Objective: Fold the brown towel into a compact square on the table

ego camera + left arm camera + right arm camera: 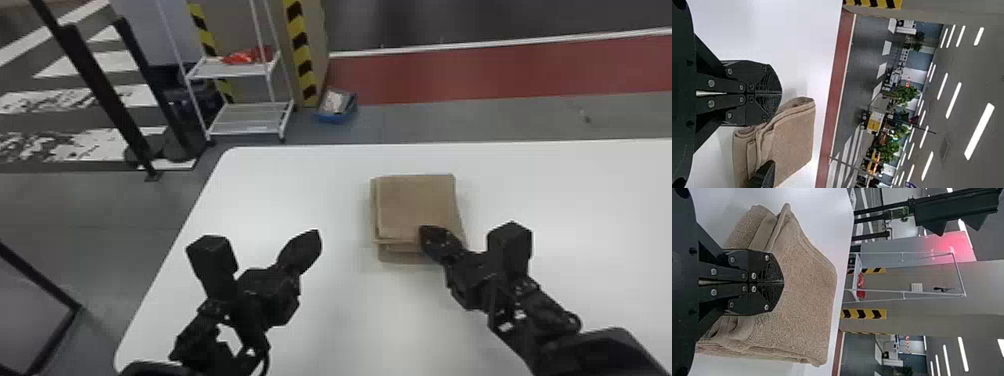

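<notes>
The brown towel point(415, 205) lies on the white table as a folded, roughly square stack, its layers showing along the left and near edges. My right gripper point(429, 239) is over the towel's near right part. In the right wrist view the right gripper point(783, 282) has its fingers together in front of the towel point(805, 290). Off the towel's left side, my left gripper point(312, 242) stands apart from it above the table. The left wrist view shows the left gripper point(781, 93) shut, with the layered towel point(793, 137) beyond it.
The table point(280, 185) has its left edge beside the left arm. Past its far edge stand a white wheeled rack point(245, 117) and a blue bin point(336, 116) on the floor. Black posts point(100, 90) rise at the far left.
</notes>
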You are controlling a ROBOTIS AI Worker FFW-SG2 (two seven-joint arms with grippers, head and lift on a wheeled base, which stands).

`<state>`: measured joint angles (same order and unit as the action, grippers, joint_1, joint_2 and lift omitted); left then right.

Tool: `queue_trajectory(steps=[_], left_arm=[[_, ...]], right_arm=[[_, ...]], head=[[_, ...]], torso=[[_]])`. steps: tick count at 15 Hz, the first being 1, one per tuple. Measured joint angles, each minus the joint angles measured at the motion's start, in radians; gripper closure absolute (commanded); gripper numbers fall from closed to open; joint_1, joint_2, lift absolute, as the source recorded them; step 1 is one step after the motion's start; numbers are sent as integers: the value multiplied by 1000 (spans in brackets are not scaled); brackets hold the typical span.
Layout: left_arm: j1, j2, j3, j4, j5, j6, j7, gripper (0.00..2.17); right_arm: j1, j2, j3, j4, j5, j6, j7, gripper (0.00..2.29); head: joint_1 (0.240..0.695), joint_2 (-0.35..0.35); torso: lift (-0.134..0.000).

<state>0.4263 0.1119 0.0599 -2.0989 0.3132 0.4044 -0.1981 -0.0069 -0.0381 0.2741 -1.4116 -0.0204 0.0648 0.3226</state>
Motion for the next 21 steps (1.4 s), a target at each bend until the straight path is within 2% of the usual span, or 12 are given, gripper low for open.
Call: queue_trajectory(steps=[2,3,4,5,6,7,8,10,13,15,17,21], left_arm=[[-2,0,-2,-1,0,0,4,1706],[-3,0,-2,-3,0,-1,9,1683],[-4,-1,-3,-9,-1,-8,30,1420],[-2,-1,-9,-18,-4,-34,67,1166],[2,-1,-20,-25,-13,-82,108,562],[5,-1,-33,-31,-28,-130,146,80],[8,-1,-52,-37,-56,-183,194,-2],[14,-1,-94,-43,-120,-295,293,-2],[31,0,-148,-18,-224,-506,413,6],[47,0,-164,-2,-259,-569,431,6],[79,0,-176,15,-270,-645,457,19],[147,7,-214,43,-300,-738,487,26]], right_arm=[[3,0,2,-22,-8,-5,0,1990],[7,0,2,-56,-17,5,0,1838],[16,0,0,-111,-30,29,-1,1602],[26,0,-5,-183,-44,64,-6,1193],[35,0,-14,-266,-58,118,-14,596],[40,0,-28,-336,-66,180,-17,107],[42,-1,-50,-411,-70,257,-18,-2],[50,-5,-104,-528,-71,391,-17,26],[114,-17,-182,-640,-72,463,-17,63],[210,-24,-228,-698,-72,410,-17,63],[327,-29,-265,-730,-74,271,-17,63],[477,-33,-338,-717,-141,68,-10,66]], head=[[695,199],[695,200],[695,203],[695,210],[695,212],[695,211],[695,207],[695,179],[693,145],[695,118],[695,89],[695,30]], torso=[[-118],[-118],[-118],[-118],[-118],[-118],[-118],[-118],[-118],[-118],[-118],[-118]])
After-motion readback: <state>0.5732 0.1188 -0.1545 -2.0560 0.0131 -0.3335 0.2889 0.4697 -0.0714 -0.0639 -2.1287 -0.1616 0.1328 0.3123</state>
